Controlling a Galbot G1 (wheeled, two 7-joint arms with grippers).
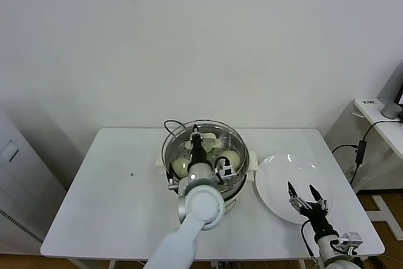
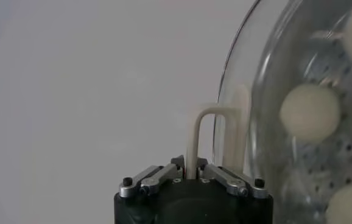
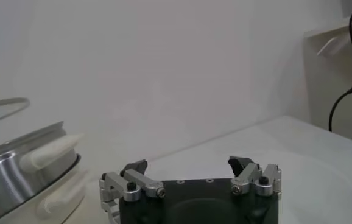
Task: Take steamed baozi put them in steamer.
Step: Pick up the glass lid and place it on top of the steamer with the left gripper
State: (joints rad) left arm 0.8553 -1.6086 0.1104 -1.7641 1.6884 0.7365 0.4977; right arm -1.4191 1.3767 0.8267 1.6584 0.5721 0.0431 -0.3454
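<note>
My left gripper point(image 2: 191, 175) is clamped tight on the white handle point(image 2: 201, 137) of the glass lid point(image 1: 203, 145), which it holds tilted over the steamer point(image 1: 236, 184) at mid-table. The buns point(image 2: 310, 112) already sit on the perforated floor inside. The lid could slip or swing in so thin a pinch (I judge the hold narrow) and knock the rim or squash a bun. I count three buns through the glass; my arm hides the rest. To the right, my right gripper point(image 1: 304, 194) hovers with jaws wide apart, holding nothing, over the near edge of the plate point(image 1: 277, 177).
</note>
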